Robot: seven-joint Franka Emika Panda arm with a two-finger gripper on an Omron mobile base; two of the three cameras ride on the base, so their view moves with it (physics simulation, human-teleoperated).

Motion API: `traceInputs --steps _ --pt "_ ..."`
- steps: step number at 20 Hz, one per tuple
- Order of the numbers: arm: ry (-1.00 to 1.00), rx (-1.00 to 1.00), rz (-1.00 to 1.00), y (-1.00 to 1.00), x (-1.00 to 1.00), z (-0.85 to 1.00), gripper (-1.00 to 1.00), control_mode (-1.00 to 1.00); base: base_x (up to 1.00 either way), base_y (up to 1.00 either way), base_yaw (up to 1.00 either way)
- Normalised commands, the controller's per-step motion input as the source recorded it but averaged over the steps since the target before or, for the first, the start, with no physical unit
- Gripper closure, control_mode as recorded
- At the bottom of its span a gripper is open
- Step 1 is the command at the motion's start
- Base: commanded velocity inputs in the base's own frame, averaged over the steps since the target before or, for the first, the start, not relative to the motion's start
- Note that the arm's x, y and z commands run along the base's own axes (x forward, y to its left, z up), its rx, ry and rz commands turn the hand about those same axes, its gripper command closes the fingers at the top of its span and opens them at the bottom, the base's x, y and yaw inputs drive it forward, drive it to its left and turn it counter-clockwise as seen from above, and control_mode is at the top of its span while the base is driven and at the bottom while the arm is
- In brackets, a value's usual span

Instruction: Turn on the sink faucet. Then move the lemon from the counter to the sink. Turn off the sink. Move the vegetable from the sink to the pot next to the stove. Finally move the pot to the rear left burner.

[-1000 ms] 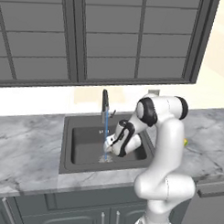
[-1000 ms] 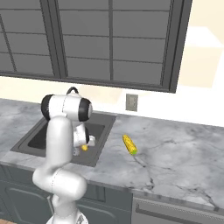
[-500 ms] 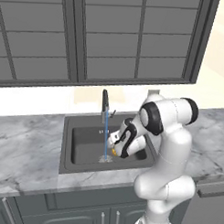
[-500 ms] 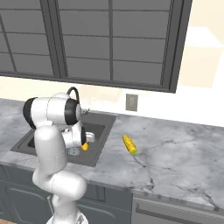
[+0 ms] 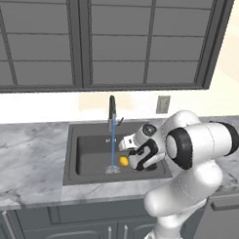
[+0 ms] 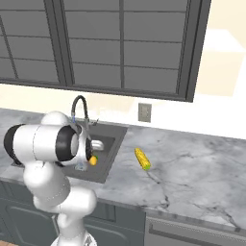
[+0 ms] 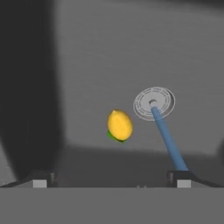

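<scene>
Since the lemon is already lying on the floor of the sink, just beside the round drain with the water stream hitting that drain, I'd call the drop done and the step in hand is shutting the water off. My hand sits above the basin with its fingers spread wide and nothing between them, looking straight down at the fruit.

What I'd do: lift clear of the basin first so I don't clip the sink wall or nudge the lemon, then swing back toward the sink faucet at the rear rim. Its little side lever is tiny from here, so I'd come in slow and push it with one fingertip instead of trying to grab it.

That yellow cob out on the bench right of the sink can wait. The stream stopping is my check.
</scene>
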Motion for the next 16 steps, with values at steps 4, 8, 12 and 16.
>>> traceInputs --steps 4,8,12,16 --pt "-0.06 0.03 0.00 -0.14 -0.10 0.94 -1.00 -1.00 0.00 0.00 0.00" --pt "0.00 0.04 -0.01 -0.05 -0.03 0.94 -1.00 -1.00 0.00 0.00 0.00" --pt "0.03 0.06 -0.01 -0.03 -0.11 0.54 -1.00 -1.00 0.00 0.00 0.00" --pt "0.15 0.13 -0.10 -0.15 -0.25 0.00 -1.00 -1.00 0.00 0.00 0.00"
